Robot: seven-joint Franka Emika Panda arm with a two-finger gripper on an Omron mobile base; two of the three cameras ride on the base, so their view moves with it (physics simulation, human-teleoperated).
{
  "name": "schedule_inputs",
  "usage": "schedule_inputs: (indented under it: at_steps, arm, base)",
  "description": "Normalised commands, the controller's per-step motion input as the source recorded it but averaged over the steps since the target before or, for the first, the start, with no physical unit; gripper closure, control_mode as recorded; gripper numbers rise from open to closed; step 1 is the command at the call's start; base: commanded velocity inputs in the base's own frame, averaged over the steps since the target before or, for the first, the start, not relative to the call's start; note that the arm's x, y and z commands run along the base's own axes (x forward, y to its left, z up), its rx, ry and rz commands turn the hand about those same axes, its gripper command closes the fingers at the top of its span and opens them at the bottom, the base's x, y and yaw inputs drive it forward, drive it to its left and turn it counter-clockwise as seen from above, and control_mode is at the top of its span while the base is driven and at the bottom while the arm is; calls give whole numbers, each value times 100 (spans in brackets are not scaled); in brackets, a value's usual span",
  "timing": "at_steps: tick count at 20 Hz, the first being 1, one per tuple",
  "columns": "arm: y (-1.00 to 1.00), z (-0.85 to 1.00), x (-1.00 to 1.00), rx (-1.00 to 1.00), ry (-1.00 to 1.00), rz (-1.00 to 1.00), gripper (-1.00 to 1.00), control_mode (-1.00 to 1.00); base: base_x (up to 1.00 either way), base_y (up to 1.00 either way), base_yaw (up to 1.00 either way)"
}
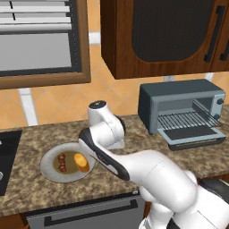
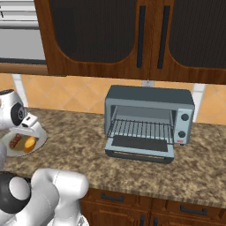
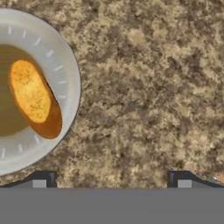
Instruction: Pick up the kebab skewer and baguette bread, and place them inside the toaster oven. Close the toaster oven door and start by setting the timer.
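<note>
Pincer (image 3: 111, 179): I see its two dark tips standing wide apart with nothing between them, hanging over bare speckled worktop (image 3: 144, 87) just beside the plate's rim; it holds nothing.
Step in hand: I judge this the approach to the first pick; I would slide the pincer sideways until it is centred over the food before lowering, and turn the wrist so the tips straddle the narrow width rather than the length; a descent from here would land on stone.
Plate (image 1: 48, 166): round, pale grey, smooth, with a ring of small light ticks on its rim and a brown centre; it sits near the worktop's front edge, left of the arm.
Baguette bread (image 1: 81, 162): small oval loaf, golden-orange with a lighter yellow top and a darker crust edge; it lies on the plate; rounded, so I expect it may roll if pinched off-centre.
Kebab skewer (image 1: 62, 163): thin stick of small dark red and brown chunks, just beside the loaf on the plate.
Toaster oven (image 2: 150, 99): boxy blue-grey shell, wire rack inside, knobs down its right edge; well apart from the plate, by the wall.
Toaster oven door (image 2: 140, 145): folded down flat, dark pane up.
</note>
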Motion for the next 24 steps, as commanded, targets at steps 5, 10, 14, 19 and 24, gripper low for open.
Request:
schedule_inputs:
  at_steps: [5,10,14,19,24]
  arm:
    - [97,-18,56,0,10,10,-100,-100]
    - [25,-2,16,-2,11,4,-100,-100]
    - [26,-55,45,-1,9,12,-100,-100]
    - [29,-71,33,-1,14,8,-100,-100]
    - [-1,-39,0,0,0,0,-100,-100]
  base:
    - [0,0,0]
    - [0,0,0]
    - [0,0,0]
    - [0,0,0]
    - [0,0,0]
